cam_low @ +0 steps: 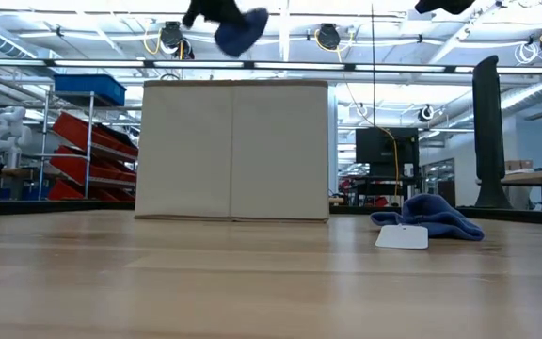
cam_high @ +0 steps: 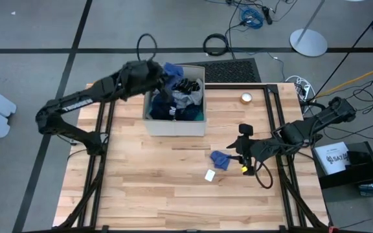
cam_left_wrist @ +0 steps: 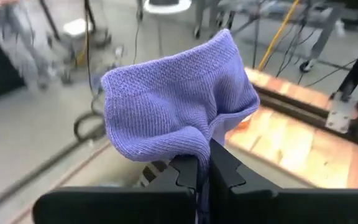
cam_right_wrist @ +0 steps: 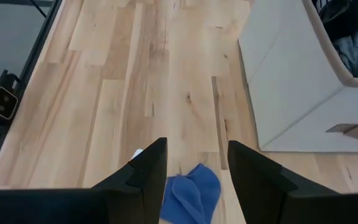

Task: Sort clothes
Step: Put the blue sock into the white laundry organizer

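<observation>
I see the box (cam_high: 175,123) standing toward the far middle of the table (cam_high: 147,188), with a heap of clothes (cam_high: 181,100) inside it. My left gripper (cam_high: 162,72) hangs above the box's far left corner, jaws clamped on a small sock (cam_left_wrist: 176,106) that dangles over the rim. Out on the table, right of the box and nearer me, another small sock (cam_high: 220,159) lies flat with a tag (cam_high: 210,175) just beside it on the near side. My right gripper (cam_high: 241,154) sits just to the right of that sock, jaws parted, not touching it. A roll of tape (cam_high: 246,98) rests near the table's far right edge, well apart from the box.
</observation>
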Tool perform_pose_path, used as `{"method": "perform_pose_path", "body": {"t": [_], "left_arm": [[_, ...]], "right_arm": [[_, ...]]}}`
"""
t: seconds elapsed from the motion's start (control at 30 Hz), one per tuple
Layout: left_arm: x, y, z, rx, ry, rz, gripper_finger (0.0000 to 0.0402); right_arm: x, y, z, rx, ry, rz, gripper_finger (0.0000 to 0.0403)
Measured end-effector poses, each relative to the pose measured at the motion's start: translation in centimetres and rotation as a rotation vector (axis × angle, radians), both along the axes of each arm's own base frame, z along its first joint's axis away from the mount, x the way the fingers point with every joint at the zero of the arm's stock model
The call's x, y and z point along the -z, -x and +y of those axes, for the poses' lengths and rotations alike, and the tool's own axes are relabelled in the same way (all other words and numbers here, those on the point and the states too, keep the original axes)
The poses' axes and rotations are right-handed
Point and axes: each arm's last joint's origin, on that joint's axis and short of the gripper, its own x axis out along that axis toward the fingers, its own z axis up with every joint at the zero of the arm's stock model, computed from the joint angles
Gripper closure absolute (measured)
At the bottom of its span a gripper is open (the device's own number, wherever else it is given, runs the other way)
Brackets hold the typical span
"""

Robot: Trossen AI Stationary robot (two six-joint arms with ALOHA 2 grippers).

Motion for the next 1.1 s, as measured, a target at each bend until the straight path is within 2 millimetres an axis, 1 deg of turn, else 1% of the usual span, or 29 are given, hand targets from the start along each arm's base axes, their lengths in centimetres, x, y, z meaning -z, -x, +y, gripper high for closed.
{"method": "perform_pose_path", "body": {"t": [0.1,0.2,0.3,0.47,0.57,0.63,0.77,0.9,1.0,1.1], "left_arm": [[1.2,0.4,2.3,-0.039,0.082,0.039,0.0391],[2.4,0.3,4.5,-0.084,0.16,0.051,0.0391],[3.9,-0.1,6.3,-0.104,0.213,0.09,0.0391],[6.9,-0.6,8.2,-0.15,0.333,0.201,0.039],[8.3,-0.9,8.8,-0.147,0.401,0.238,0.0368],[8.7,-1.0,9.0,-0.127,0.442,0.239,0.0344],[8.0,-0.6,9.2,-0.087,0.55,0.226,0.0288],[6.4,-0.3,9.0,-0.049,0.574,0.222,0.0239],[4.6,-0.2,8.7,-0.021,0.539,0.203,0.0218],[2.6,0.2,8.5,-0.02,0.517,0.183,0.0214]], "right_arm": [[0.0,0.0,0.0,-0.027,0.031,0.001,0.0245],[0.0,0.0,0.0,-0.039,0.049,0.0,0.0245],[0.0,0.0,0.0,-0.04,0.05,0.0,0.0245],[0.0,0.0,0.0,-0.036,0.043,0.001,0.0245],[0.0,0.0,0.0,-0.036,0.042,0.001,0.0245],[0.0,0.0,0.0,-0.033,0.039,0.001,0.0245],[0.0,0.0,0.0,-0.031,0.035,0.001,0.0245],[0.0,0.0,0.0,-0.031,0.035,0.001,0.0245],[0.0,0.0,0.0,-0.031,0.035,0.0,0.0245],[0.0,0.0,0.0,-0.025,0.028,0.0,0.0245]]}}
